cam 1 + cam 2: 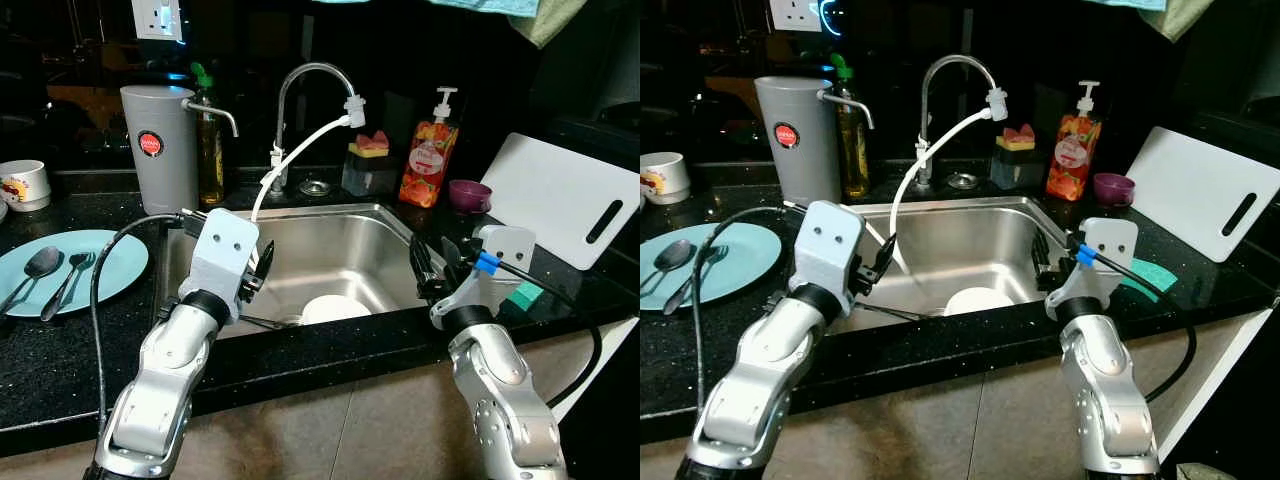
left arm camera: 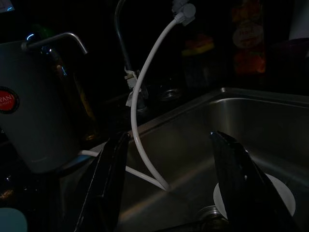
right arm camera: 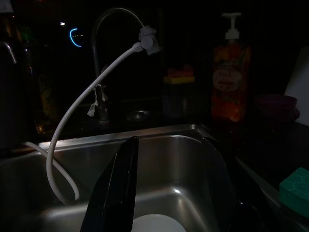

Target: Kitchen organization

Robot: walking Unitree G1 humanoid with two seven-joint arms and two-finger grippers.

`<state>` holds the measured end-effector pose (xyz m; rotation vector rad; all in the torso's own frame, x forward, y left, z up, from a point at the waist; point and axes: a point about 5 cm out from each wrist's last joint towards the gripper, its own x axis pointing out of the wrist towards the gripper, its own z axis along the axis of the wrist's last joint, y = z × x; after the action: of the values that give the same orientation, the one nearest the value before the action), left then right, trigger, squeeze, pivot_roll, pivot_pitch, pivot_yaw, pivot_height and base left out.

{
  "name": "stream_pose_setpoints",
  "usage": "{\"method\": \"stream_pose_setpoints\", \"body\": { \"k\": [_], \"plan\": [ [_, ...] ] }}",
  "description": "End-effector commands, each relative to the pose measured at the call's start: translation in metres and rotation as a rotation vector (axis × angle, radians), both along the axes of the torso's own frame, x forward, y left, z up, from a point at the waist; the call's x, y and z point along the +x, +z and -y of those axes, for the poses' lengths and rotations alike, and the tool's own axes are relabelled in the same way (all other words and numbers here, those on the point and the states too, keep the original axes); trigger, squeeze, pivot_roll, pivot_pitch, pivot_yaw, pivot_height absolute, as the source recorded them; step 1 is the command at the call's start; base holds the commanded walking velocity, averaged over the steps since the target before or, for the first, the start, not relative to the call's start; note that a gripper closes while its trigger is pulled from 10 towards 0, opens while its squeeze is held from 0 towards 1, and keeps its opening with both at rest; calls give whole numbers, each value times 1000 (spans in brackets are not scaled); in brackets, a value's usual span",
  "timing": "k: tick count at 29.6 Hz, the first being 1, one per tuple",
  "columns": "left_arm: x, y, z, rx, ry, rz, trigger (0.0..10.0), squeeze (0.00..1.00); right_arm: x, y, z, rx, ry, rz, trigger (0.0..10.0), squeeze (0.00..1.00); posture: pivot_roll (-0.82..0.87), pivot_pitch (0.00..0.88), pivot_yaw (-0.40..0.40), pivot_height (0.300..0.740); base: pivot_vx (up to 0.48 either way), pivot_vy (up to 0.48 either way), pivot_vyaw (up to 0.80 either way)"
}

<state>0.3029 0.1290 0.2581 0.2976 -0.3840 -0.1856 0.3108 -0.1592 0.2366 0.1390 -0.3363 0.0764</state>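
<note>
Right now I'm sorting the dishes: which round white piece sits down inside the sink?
The white plate on the sink floor, between both open grippers. The white mug stands on the counter at far left.

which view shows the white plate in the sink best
The left eye view: the white plate lies on the sink floor, its near part hidden by the counter's front edge. The right eye view matches it; both dim wrist views catch just its edge past a black finger.

No words can be read. The grey water filter point(image 1: 160, 150) has a round red sticker point(image 1: 150, 143), and the orange soap bottle point(image 1: 428, 160) has a label, both too small.
</note>
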Motion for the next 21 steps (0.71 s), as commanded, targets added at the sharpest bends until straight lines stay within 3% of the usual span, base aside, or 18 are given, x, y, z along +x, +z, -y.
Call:
{"method": "stream_pose_setpoints", "body": {
  "k": [1,21],
  "plan": [
    [1,-1,2,6,-2,-5,10000,0,0,0,1,-7,-9,1,10000,0,173,24,-106,740,0,0,0],
    [1,-2,2,10,-4,-8,10000,0,0,0,1,-8,-8,2,10000,0,174,21,-106,740,0,0,0]
  ]
}}
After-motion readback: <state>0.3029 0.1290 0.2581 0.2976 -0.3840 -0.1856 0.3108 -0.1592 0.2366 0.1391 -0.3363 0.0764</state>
